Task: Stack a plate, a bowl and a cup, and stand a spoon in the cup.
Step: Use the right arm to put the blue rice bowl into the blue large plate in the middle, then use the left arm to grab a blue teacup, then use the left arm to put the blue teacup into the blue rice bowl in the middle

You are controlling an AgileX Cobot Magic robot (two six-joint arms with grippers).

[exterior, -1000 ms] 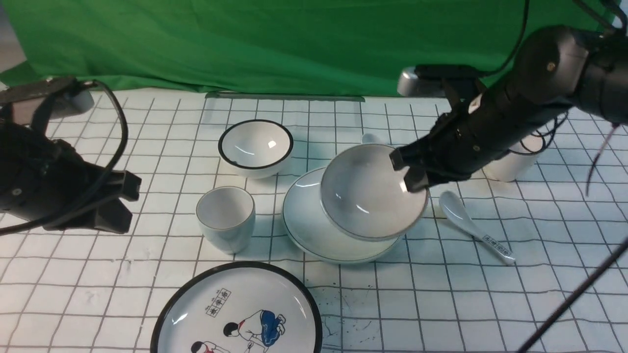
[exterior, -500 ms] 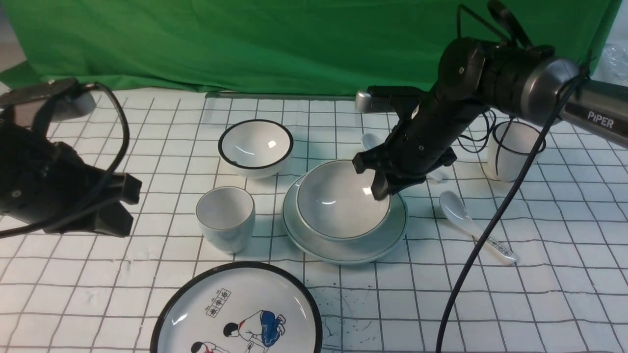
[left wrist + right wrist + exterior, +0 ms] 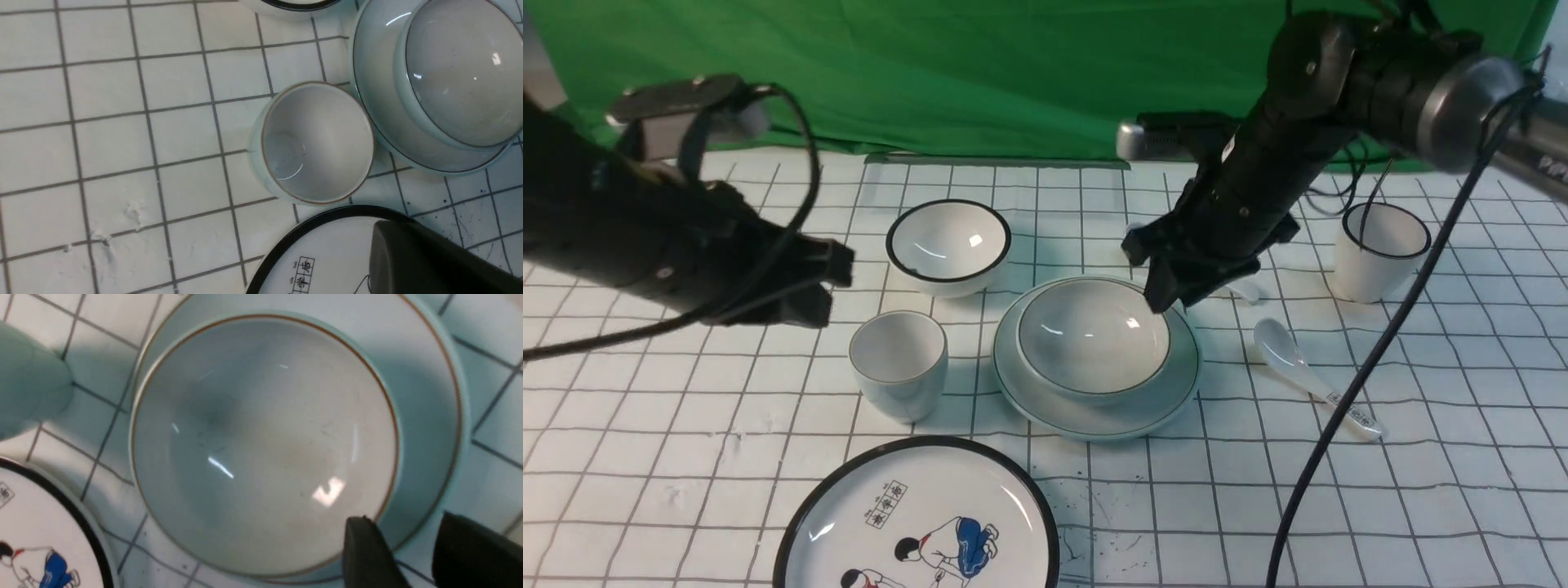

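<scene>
Plate (image 3: 1094, 412): flat on gridded surface (image 3: 1258, 506), near centre. Bowl (image 3: 1093, 339): seated upright in plate, rim level. Right gripper (image 3: 1164, 298): jaws parted, poised over bowl's far right rim, clamping nothing. Left gripper (image 3: 837, 282): closed, empty, hovering left of cup. Cup (image 3: 898, 355): upright on surface, just left of plate. Spoon (image 3: 1245, 289): mostly hidden behind right gripper, only small bit showing.

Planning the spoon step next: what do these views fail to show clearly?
- Spoon: front view, mostly hidden behind the right arm.
- Cartoon plate: front view, cut by the bottom edge.
- Printed spoon: its characters are too small to read.
</scene>
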